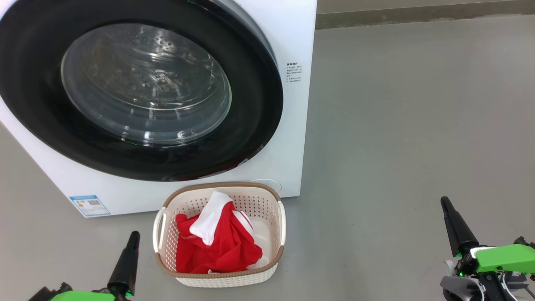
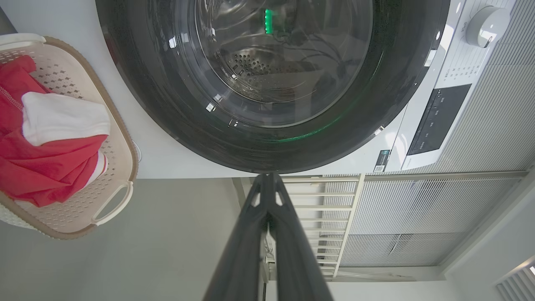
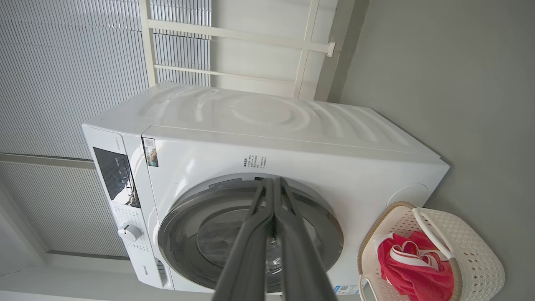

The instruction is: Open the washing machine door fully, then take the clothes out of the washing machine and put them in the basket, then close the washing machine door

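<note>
glossy black door ring [image 1: 250, 125], perforated cream plastic basket [image 1: 267, 200], red cloth [image 1: 225, 251]

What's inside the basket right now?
A red garment with white trim lies bunched in the basket. A bare patch of the pale floor shows beside it. Anything under the garment is covered, so a second piece cannot be ruled out.
</note>
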Controlling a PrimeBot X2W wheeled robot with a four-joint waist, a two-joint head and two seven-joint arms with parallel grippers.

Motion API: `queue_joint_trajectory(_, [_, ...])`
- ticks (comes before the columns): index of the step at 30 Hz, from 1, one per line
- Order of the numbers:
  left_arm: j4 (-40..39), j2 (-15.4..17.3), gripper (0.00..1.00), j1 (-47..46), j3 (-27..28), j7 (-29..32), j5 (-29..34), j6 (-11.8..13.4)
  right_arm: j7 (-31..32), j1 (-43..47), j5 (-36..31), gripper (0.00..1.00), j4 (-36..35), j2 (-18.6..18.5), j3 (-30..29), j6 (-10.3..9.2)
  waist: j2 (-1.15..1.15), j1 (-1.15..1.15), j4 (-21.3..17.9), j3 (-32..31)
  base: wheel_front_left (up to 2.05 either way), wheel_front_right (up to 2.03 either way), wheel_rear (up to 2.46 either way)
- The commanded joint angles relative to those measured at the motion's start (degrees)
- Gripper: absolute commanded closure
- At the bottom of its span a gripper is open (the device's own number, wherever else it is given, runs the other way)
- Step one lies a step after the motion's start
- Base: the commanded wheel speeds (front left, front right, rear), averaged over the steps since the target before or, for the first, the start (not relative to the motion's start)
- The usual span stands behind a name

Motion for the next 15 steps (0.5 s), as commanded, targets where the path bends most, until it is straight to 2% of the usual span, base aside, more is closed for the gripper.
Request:
queue_joint_trajectory(1, [-1.47, 0.95, 1.0, -2.29, 2.08, 0.39, -1.06, -0.4, 0.39, -2.91, 1.17, 1.0, -1.85, -1.01, 1.51, 0.02, 0.0, 0.0, -0.01, -0.01, 0.0, 0.0, 0.0])
queue_joint_trajectory(15, [-1.46, 0.79, 1.0, -2.31, 2.3, 0.57, -0.87, -0.4, 0.39, -2.91, 1.18, 1.0, -1.85, -1.01, 1.51, 0.02, 0.0, 0.0, -0.01, -0.01, 0.0, 0.0, 0.0])
